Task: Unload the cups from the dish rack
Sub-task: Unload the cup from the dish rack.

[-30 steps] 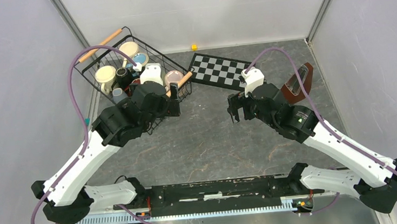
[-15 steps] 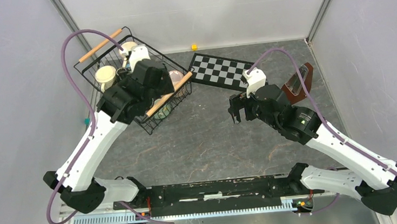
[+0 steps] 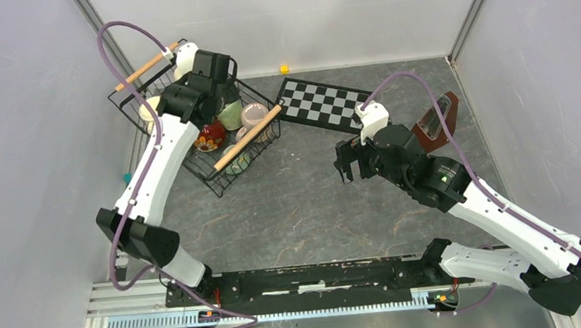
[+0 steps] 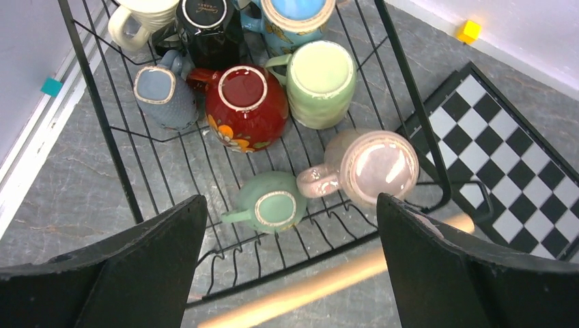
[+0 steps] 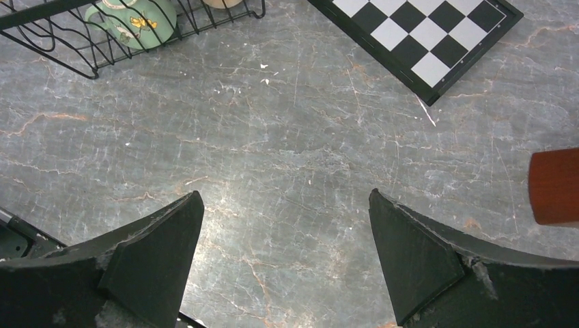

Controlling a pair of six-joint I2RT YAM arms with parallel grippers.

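The dish rack (image 3: 247, 138), a black wire basket with wooden handles, stands at the back left. Inside it lie several cups bottom up: red (image 4: 246, 102), light green (image 4: 321, 82), pink (image 4: 375, 167), teal-green (image 4: 273, 201), grey-blue (image 4: 164, 96), black (image 4: 208, 27), cream (image 4: 140, 14) and blue (image 4: 297, 17). My left gripper (image 4: 290, 201) hangs open high above the rack (image 4: 414, 109), over the teal-green and pink cups, touching nothing. My right gripper (image 5: 284, 195) is open over bare table, right of the rack, with one green cup (image 5: 133, 24) at its view's top left.
A black-and-white checkered board (image 3: 322, 104) lies right of the rack. A brown metronome (image 3: 434, 123) stands behind my right arm. A small yellow cube (image 3: 285, 69) sits by the back wall. Grey walls close in left, right and behind.
My left arm has swung from the rack's near corner back, and now reaches over its rear half. The right arm has barely moved. Both grippers stay open.
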